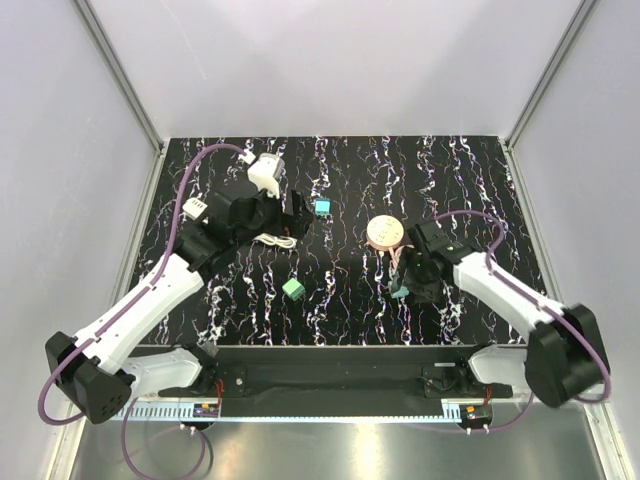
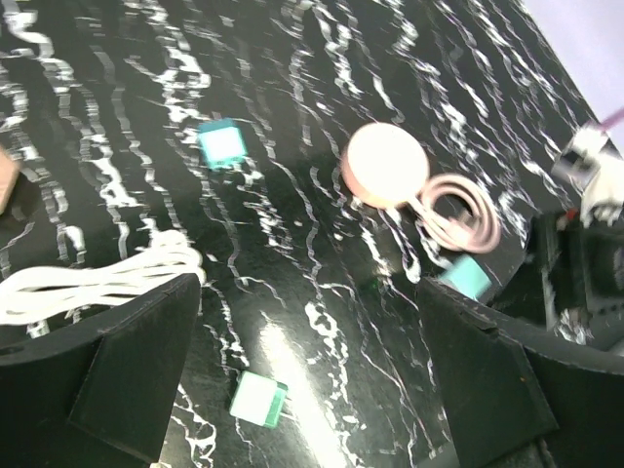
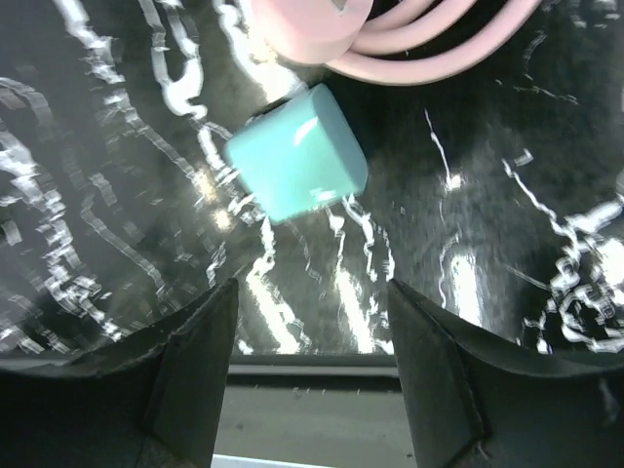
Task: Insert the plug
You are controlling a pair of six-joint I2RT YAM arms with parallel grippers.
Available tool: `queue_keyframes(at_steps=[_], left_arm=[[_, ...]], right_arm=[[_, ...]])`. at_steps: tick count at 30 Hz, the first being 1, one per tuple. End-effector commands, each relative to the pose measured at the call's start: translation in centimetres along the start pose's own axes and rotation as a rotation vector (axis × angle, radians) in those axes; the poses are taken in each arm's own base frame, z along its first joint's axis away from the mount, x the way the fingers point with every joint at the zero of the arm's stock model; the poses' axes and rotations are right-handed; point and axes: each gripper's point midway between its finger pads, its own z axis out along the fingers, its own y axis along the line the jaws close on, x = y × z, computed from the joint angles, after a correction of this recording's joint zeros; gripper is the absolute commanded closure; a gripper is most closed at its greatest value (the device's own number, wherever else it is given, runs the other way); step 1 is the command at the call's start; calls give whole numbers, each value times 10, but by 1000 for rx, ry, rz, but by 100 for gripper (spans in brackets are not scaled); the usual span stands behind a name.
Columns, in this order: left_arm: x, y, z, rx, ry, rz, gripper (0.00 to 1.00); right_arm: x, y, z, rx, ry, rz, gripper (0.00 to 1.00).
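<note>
Caption: my right gripper [image 3: 312, 292] poised, fingers spread and empty, just short of the teal plug [image 3: 297, 151] lying beside a pink cable [image 3: 409, 63]; likely light, rigid, slick; best pinched across flat sides; my left gripper [image 2: 310, 285] likewise agape.

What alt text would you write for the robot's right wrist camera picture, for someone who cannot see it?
A mint-green block lies on a black, white-veined table, just ahead of the open right gripper, whose two dark fingers hold nothing. A pink coiled cable and pink disc sit beyond the block.
</note>
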Motion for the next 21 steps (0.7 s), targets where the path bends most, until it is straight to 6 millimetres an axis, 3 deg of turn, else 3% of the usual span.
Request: queue_keyframes(at_steps=[1,5,7,8,9,11,14,21], left_arm=[[-2,-43,0,185,15,83,3],[30,-76,18,319,138,168,7],[46,-91,32,379,215,185,9],[53,-95,35,399,243,211,10],[58,-100,43,421,272,227,12],[69,-108,49,436,294,298,13],[89,-116,64,432,321,419,14],[157,-162,95,466,408,712,16]], right_arm=[[-16,-1,-35,0,-103,25,30],[-67,-31,-71,95,-306,107,27],[-89,-33,-88,20,-327,144,27],[-107,-50,-100,12,-371,229,26],[-114,-51,-109,-13,-392,248,25],[-132,-54,-140,-53,-502,290,24],[-144,-48,-167,-137,-582,323,23],[-135,-17,-190,-322,-541,249,23]])
